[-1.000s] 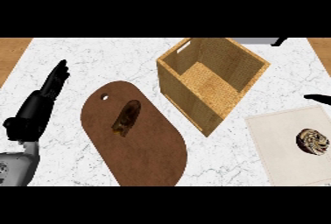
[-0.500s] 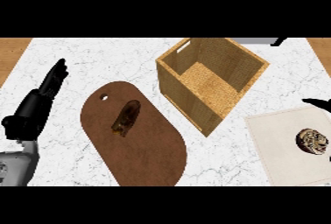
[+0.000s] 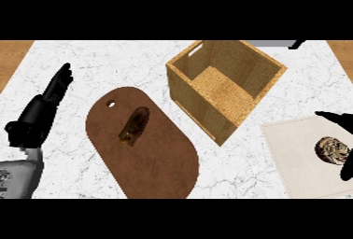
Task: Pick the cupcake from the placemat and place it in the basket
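While cut off at the edge, right hand (image 3: 339,119) spreads open around cupcake (image 3: 333,149), gripping nothing.

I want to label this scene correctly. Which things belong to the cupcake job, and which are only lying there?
For the job: cupcake, placemat, basket, right robot hand.
Lying about: brown cutting board, dark elongated item on it, left robot hand resting.

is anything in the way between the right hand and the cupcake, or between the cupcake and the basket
Nothing visible. The right hand straddles the cupcake on the placemat, fingers apart. Only bare counter lies between the placemat and the basket, though its near wall must be cleared.
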